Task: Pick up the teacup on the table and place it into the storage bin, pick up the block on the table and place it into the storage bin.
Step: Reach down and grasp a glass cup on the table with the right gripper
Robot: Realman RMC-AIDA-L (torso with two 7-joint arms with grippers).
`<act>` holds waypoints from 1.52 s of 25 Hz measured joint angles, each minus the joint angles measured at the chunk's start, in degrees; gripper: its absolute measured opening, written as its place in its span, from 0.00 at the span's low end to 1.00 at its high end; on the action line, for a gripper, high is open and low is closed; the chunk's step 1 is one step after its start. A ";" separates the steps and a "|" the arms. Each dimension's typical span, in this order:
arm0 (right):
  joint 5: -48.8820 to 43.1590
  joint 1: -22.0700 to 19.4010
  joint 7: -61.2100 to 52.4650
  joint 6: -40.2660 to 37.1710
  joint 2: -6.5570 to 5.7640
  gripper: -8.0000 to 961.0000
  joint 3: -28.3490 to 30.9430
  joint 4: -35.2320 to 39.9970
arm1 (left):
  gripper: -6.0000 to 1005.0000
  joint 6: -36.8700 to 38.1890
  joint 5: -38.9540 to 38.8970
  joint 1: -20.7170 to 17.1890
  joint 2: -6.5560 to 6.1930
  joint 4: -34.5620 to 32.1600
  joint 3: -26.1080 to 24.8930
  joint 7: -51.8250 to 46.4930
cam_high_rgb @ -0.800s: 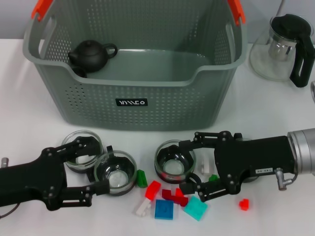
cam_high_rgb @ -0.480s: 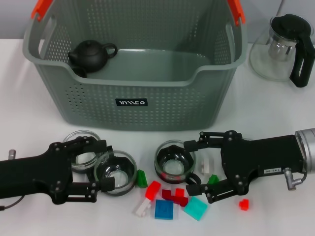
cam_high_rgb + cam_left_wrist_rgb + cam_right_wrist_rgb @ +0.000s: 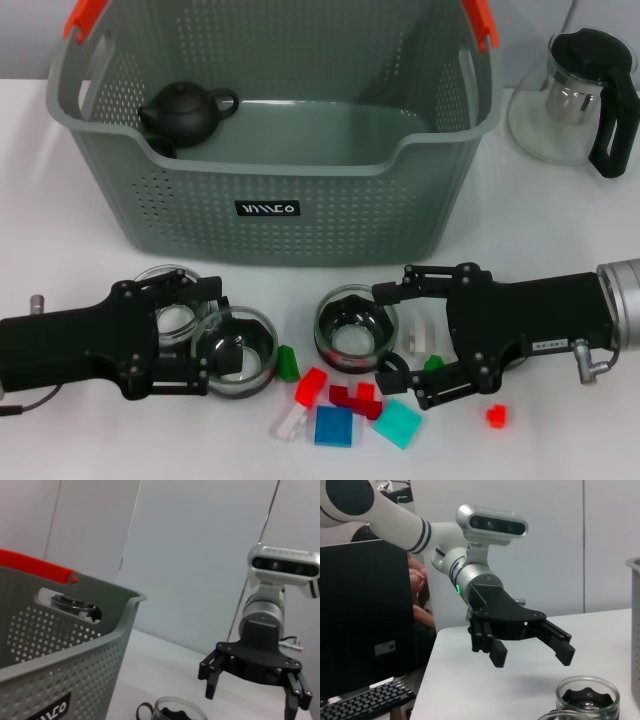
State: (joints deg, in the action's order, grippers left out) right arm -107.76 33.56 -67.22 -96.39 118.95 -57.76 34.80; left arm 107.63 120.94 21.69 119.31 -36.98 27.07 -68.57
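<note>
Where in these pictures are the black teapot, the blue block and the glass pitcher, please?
black teapot (image 3: 182, 113), head view, on its round body.
blue block (image 3: 333, 427), head view, on its flat top face.
glass pitcher (image 3: 560, 108), head view, on its clear glass belly.

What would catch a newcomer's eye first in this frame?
The big grey-green storage bin with orange-red handles fills the far middle of the table, a black teapot inside its left corner. In front, the left end effector and right end effector, both open, flank glass teacups above scattered coloured blocks.
</note>
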 joint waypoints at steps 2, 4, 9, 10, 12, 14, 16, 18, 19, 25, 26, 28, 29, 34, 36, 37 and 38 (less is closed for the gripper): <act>0.00 0.23 0.25 0.36 0.14 0.98 -0.09 0.00 | 0.93 -0.42 0.04 0.07 0.05 0.04 0.00 0.45; 0.00 0.52 0.28 0.69 0.26 0.98 -0.18 0.00 | 0.93 -0.68 0.04 0.15 0.05 0.08 0.00 0.93; 0.00 0.91 0.08 1.65 0.32 0.98 -0.44 0.00 | 0.93 -0.75 0.33 0.45 0.05 0.08 0.00 1.21; 0.01 0.91 -0.07 1.58 0.16 0.98 -0.35 0.01 | 0.93 -0.70 0.43 0.46 0.05 0.08 0.00 1.21; 0.00 0.83 -0.38 1.02 -0.36 0.98 0.02 0.07 | 0.93 -0.39 0.47 0.47 0.00 0.07 0.00 1.22; 0.00 0.70 -1.47 0.69 -1.17 0.98 0.09 0.45 | 0.93 -0.23 0.51 0.50 -0.01 0.07 0.02 1.23; -0.73 0.48 -3.03 0.46 -1.72 0.98 -0.02 1.32 | 0.93 -0.23 0.58 0.54 -0.02 0.07 0.07 1.24; -2.90 -0.05 -5.14 0.08 -2.05 0.98 0.15 3.69 | 0.93 -0.38 0.60 0.56 -0.02 0.08 0.09 1.25; -4.12 -0.34 -6.20 -0.07 -2.08 0.98 0.31 5.11 | 0.93 -0.38 0.60 0.56 -0.01 0.09 0.09 1.25; -10.32 -1.12 -12.20 -2.46 -2.15 0.98 0.71 12.98 | 0.93 -0.58 0.64 1.28 0.31 1.60 0.09 1.26; -11.48 -1.13 -13.36 -3.09 -2.15 0.98 0.87 14.34 | 0.93 -0.79 0.67 1.37 0.32 1.90 0.09 1.28; -13.86 -1.13 -15.61 -4.20 -2.16 0.98 1.38 16.56 | 0.93 -1.56 0.72 1.47 0.47 2.78 0.09 2.09; -15.26 -1.13 -16.95 -4.88 -2.16 0.98 1.79 17.81 | 0.93 -1.83 0.75 1.47 0.57 3.07 0.09 2.73; -18.92 -1.05 -18.96 -7.11 -2.20 0.98 4.27 21.76 | 0.93 -2.90 0.76 1.36 1.35 4.12 0.08 6.30; -20.34 -0.83 -18.98 -7.39 -2.20 0.98 4.98 22.13 | 0.93 -3.20 0.78 1.35 1.60 4.43 0.09 6.49; -21.21 -0.67 -18.99 -7.44 -2.20 0.98 5.17 22.24 | 0.93 -3.26 0.80 1.35 1.63 4.59 0.13 6.50; -22.00 -0.50 -18.99 -7.43 -2.21 0.98 5.20 22.27 | 0.93 -3.34 0.82 1.38 1.64 4.79 0.25 6.50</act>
State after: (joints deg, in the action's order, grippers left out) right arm -129.76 33.06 -86.22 -103.82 116.75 -52.57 57.07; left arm 104.29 121.77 23.06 120.95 -32.19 27.32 -62.07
